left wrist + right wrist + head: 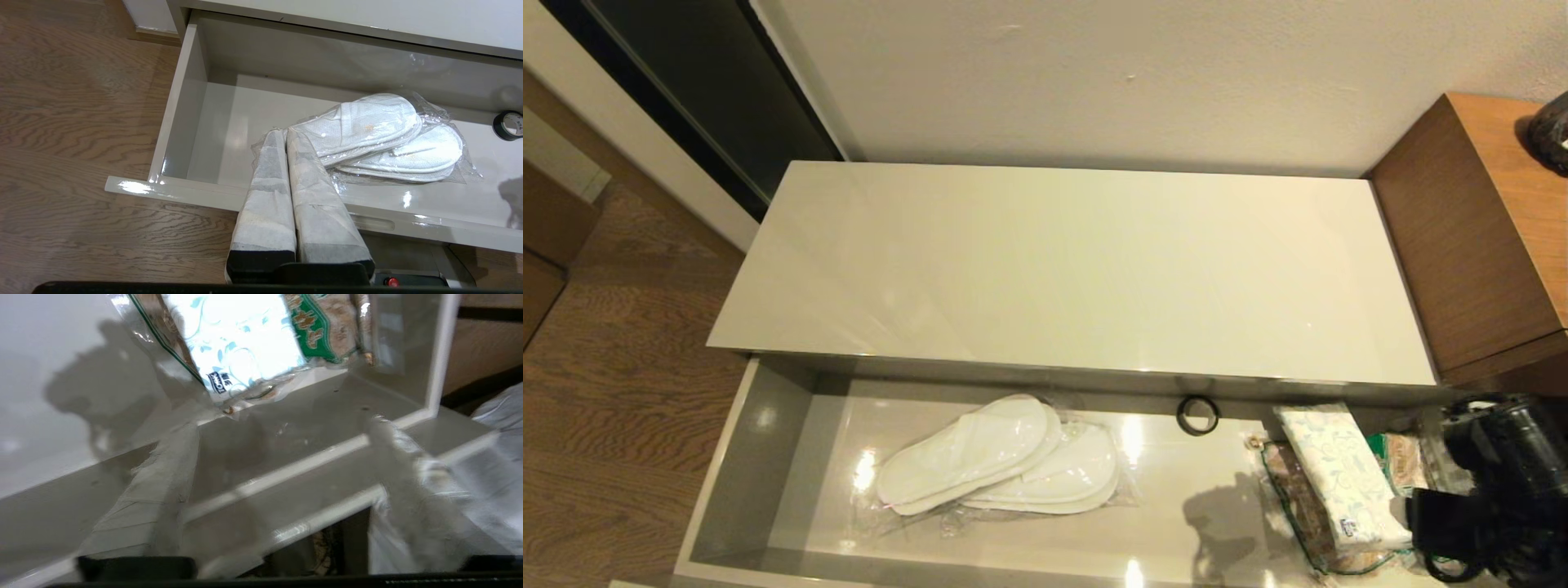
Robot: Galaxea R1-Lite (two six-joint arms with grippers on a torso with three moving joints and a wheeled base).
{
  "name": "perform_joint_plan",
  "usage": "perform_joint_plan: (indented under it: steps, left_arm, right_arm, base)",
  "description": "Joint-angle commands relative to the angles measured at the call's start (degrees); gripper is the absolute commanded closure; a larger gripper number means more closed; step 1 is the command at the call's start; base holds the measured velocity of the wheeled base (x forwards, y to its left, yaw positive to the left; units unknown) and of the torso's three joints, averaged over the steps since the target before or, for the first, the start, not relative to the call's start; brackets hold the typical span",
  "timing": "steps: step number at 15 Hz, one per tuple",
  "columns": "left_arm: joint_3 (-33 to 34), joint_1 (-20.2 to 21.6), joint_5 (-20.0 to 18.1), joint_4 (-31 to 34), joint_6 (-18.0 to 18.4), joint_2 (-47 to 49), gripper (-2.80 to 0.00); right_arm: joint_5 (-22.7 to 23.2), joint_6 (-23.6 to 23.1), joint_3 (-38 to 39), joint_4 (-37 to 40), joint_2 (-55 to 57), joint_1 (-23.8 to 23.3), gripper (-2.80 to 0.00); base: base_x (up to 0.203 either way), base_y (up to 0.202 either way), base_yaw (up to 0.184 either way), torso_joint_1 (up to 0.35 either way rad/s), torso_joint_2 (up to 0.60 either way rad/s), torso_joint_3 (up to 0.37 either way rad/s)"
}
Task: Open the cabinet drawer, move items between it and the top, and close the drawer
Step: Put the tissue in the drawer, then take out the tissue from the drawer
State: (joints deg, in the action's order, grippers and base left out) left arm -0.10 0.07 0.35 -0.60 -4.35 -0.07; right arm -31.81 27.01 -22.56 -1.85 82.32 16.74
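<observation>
The cabinet drawer [737, 482] stands pulled out below the bare glossy top [1078, 269]. Inside it, the plastic-wrapped white slippers [1005, 457] lie left of the middle. The leaf-print tissue pack [1339, 478] lies at the right end on a snack bag. My right gripper [282, 420] is open, its fingers spread over the drawer's front right corner, short of the tissue pack [241, 339] and touching nothing. The right arm [1503, 482] shows at the lower right of the head view. My left gripper [284, 132] is shut and empty, in front of the drawer's front edge [184, 192], pointing toward the slippers [384, 134].
A small black ring [1197, 415] lies at the drawer's back wall. The green-labelled snack bag [322, 330] sits under and beside the tissue pack. A taller brown wooden cabinet [1478, 237] adjoins the top on the right. Wood floor [621, 343] lies to the left.
</observation>
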Motion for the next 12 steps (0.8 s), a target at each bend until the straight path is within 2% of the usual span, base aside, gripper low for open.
perform_joint_plan:
  steps: [1,4,8,10,12]
  left_arm:
    - [0.01,0.01,0.04,-0.02,-0.04,0.07,0.00]
    - [0.01,0.01,0.00,-0.02,-0.13,0.07,0.00]
    - [0.01,0.01,0.03,-0.02,-0.04,0.07,0.00]
    - [0.01,0.01,0.00,-0.02,-0.04,0.07,0.00]
    - [0.01,0.01,0.04,-0.02,-0.04,0.07,0.00]
  right_arm:
    - [-0.13,0.46,-2.76,11.55,-12.73,0.23,0.00]
    - [-0.04,4.52,-6.93,26.82,-22.15,0.44,0.00]
    - [0.05,5.73,-11.15,41.78,-33.17,0.41,0.00]
    - [0.53,7.02,-11.26,42.99,-33.48,0.40,0.00]
    - [4.74,7.21,-11.70,43.30,-33.72,0.44,0.00]
  base:
    - [0.000,0.000,0.000,0.000,0.00,0.000]
    - [0.000,0.000,0.000,0.000,0.00,0.000]
    - [0.000,0.000,0.000,0.000,0.00,0.000]
    - [0.000,0.000,0.000,0.000,0.00,0.000]
    - [0.000,0.000,0.000,0.000,0.00,0.000]
